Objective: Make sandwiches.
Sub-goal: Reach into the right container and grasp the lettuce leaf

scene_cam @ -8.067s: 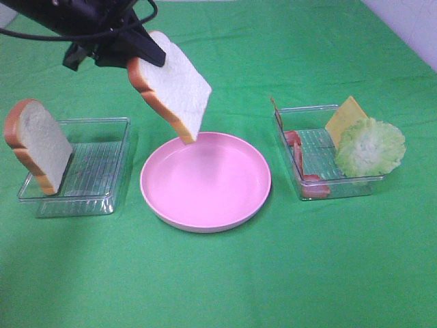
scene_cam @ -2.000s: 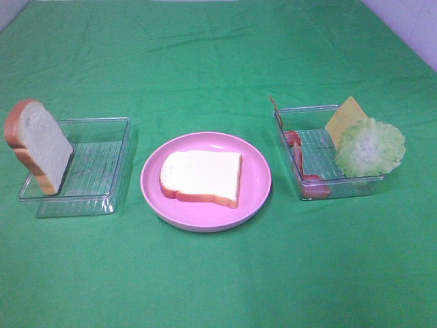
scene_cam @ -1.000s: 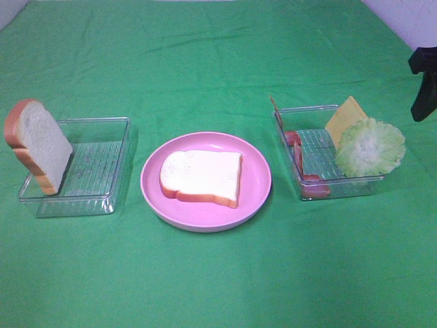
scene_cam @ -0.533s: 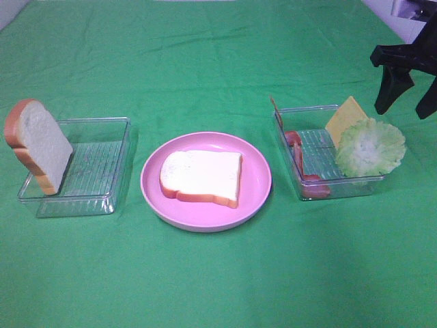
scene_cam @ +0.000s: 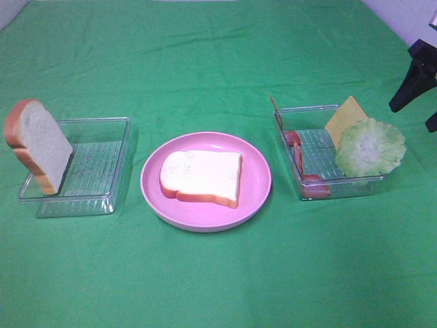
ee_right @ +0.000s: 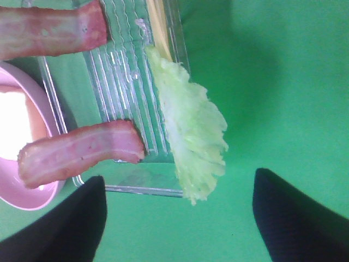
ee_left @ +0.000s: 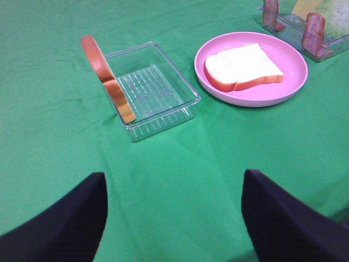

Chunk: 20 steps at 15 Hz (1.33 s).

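Observation:
One white bread slice [scene_cam: 203, 176] lies flat on the round pink plate [scene_cam: 151, 195]. A second slice [scene_cam: 37, 145] leans upright on the left end of the left clear tray [scene_cam: 95, 164]. The right clear tray [scene_cam: 315, 149] holds bacon strips [scene_cam: 295, 143], a yellow cheese slice [scene_cam: 345, 116] and a lettuce leaf [scene_cam: 370, 146]. My right gripper [scene_cam: 413, 117] is open and empty, above the cloth just right of that tray; its wrist view shows the lettuce [ee_right: 191, 136] and bacon [ee_right: 82, 150] below the open gripper [ee_right: 177, 218]. My left gripper [ee_left: 174, 218] is open and empty, far back from the plate [ee_left: 218, 90].
Green cloth covers the whole table. The left tray [ee_left: 158, 93] holds nothing but the leaning slice [ee_left: 106, 79]. A pale wall strip shows at the far right corner [scene_cam: 410, 20].
The left arm laid the bread slice on the plate and left the high view. The right gripper came in from the right edge and now hangs slightly further right, beside the right tray.

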{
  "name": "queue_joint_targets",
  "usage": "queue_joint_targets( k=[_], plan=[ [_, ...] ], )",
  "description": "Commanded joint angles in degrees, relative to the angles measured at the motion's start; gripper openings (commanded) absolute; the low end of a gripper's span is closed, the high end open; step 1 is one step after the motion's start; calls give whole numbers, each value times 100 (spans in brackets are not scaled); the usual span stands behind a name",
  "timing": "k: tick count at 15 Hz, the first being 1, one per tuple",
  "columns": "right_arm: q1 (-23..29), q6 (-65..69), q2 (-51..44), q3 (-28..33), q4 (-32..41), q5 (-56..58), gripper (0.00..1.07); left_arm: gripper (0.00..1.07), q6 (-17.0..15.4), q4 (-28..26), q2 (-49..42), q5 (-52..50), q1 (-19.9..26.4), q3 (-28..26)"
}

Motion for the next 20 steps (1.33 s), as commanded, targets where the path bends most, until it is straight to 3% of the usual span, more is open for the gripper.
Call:
queue_joint_targets(
  k=[1,8,10,16,17,20],
  plan=[
    [-17,-395,223,-17,160,132,74,67,0,46,-40,-57,-17,6],
    [-6,-630,791,-17,453,223,70,67,0,46,-40,-57,-17,6],
    [-6,-670,791,-17,493,206,60,67,0,46,-40,-57,-17,6],
    [-6,-945,791,-17,751,390,15,67,0,46,-40,-57,-17,6],
    [-6,-940,791,-17,751,430,1,67,0,46,-40,-57,-17,6],
    [-6,-917,791,-17,751,504,0,67,0,46,-40,-57,-17,6]
  ],
)
